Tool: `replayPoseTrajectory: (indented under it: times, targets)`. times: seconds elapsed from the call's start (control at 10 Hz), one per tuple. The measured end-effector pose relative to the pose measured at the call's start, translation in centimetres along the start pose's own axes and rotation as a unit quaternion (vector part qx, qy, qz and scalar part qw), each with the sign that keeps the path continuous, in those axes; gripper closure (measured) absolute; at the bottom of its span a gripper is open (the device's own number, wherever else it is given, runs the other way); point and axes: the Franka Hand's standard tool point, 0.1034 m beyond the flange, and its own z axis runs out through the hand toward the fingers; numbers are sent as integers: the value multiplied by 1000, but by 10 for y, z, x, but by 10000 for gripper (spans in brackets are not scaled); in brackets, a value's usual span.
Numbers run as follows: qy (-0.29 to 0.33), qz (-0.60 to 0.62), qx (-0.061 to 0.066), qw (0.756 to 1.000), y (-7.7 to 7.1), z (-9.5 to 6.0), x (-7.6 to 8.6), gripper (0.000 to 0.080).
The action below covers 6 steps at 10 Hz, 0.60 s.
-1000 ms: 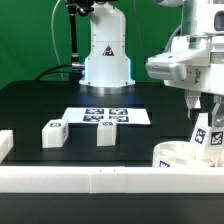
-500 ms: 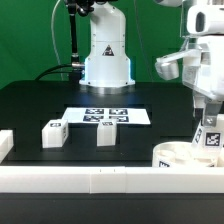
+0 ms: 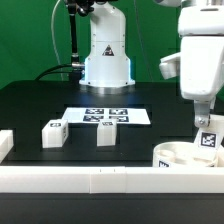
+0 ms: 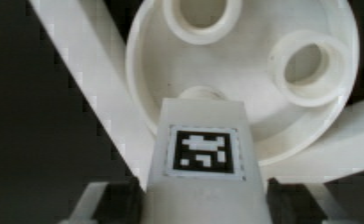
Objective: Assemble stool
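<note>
My gripper [image 3: 205, 122] is shut on a white block leg [image 3: 208, 136] with a black-and-white tag, at the exterior view's right. It holds the leg upright in a socket of the round white seat [image 3: 172, 156], which lies against the front rail. In the wrist view the leg [image 4: 202, 150] fills the middle between my gripper's [image 4: 204, 206] dark fingers [image 4: 115, 200], its end against the seat [image 4: 250, 60], whose two round sockets show. Two more legs lie on the table, one [image 3: 52, 133] to the left and one [image 3: 105, 134] nearer the middle.
The marker board [image 3: 105, 116] lies flat behind the two loose legs. A long white rail [image 3: 90, 181] runs along the front edge, with a short white piece [image 3: 5, 145] at the far left. The arm's white base [image 3: 105, 55] stands at the back.
My wrist has turned, and the held leg has turned with it. The loose legs have not moved.
</note>
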Motion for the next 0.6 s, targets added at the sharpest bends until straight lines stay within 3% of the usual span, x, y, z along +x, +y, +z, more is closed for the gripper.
replayPoseTrajectory:
  times: [0.4,0.6]
  targets:
    - [10,184,8,983,-3,1,2,462]
    - [22,325,20,945,-6,2,6,462]
